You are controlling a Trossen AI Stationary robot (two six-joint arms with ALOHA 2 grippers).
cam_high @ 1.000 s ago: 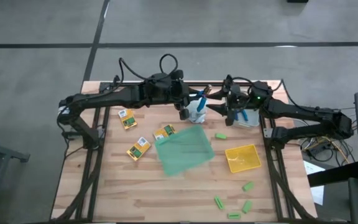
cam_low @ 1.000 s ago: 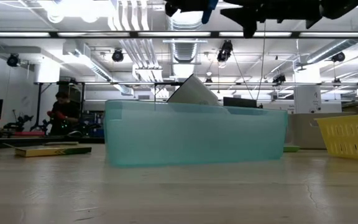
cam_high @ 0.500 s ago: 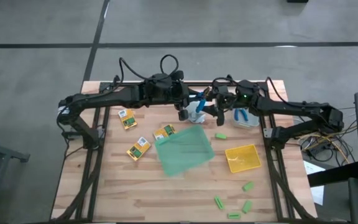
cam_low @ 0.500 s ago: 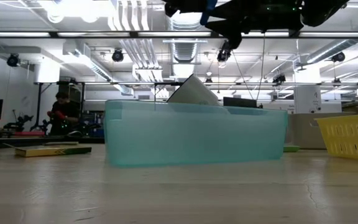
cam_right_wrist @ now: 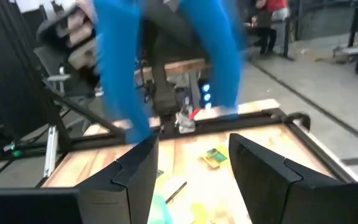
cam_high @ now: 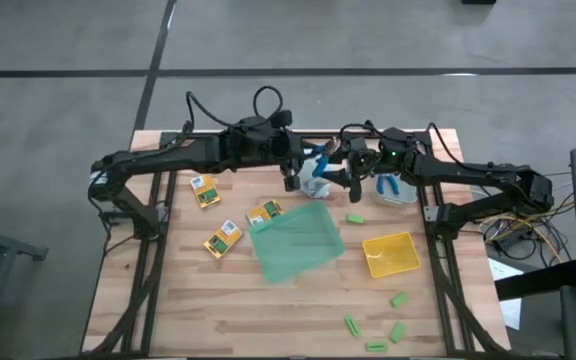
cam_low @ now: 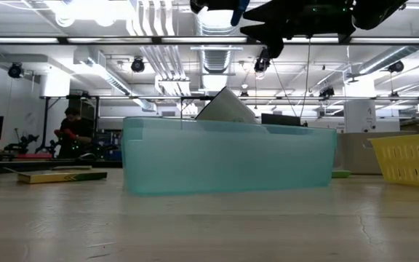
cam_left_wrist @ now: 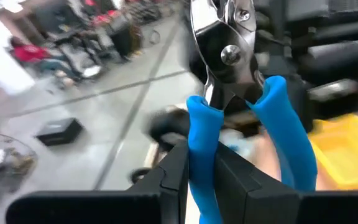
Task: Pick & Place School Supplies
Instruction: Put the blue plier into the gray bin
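One blue-handled tool (cam_left_wrist: 244,106), pinched by the left end effector (cam_left_wrist: 201,165), shows in the wrist views and from above.

Left of the flat tray (cam_high: 296,242) lie three packets (cam_high: 223,238); right of it the basket (cam_high: 390,254); blocks (cam_high: 399,299) beyond that.

The right gripper (cam_high: 340,175) has swung in toward the blue-handled pliers (cam_high: 317,160) held by the left gripper (cam_high: 295,170).

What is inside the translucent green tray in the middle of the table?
From above, the translucent green tray looks empty; only wood grain shows through it. In the low view a pale angled sheet rises behind its wall; whether it lies inside cannot be told.
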